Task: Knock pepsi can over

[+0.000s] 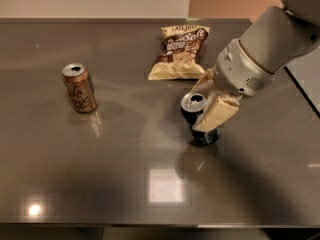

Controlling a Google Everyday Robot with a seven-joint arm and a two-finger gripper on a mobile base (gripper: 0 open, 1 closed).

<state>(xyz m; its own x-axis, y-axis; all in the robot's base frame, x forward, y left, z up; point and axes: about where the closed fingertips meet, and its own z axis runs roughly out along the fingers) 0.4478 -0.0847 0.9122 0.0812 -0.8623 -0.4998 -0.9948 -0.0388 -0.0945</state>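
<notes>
The pepsi can (pixel 196 118), dark blue with a silver top, stands near the middle of the table and leans slightly to the left. My gripper (pixel 210 97) reaches down from the upper right and is closed, with the can's upper part between its cream fingers. One finger (pixel 217 113) lies across the can's right front side. The other finger (pixel 203 80) is behind the can's top. The can's base rests on the table.
An orange-copper can (pixel 79 87) stands upright at the left. A chip bag (pixel 181 52) lies flat behind the pepsi can. The dark glossy table (pixel 125 184) ends at the front edge below and at the right edge near the arm (pixel 270 44).
</notes>
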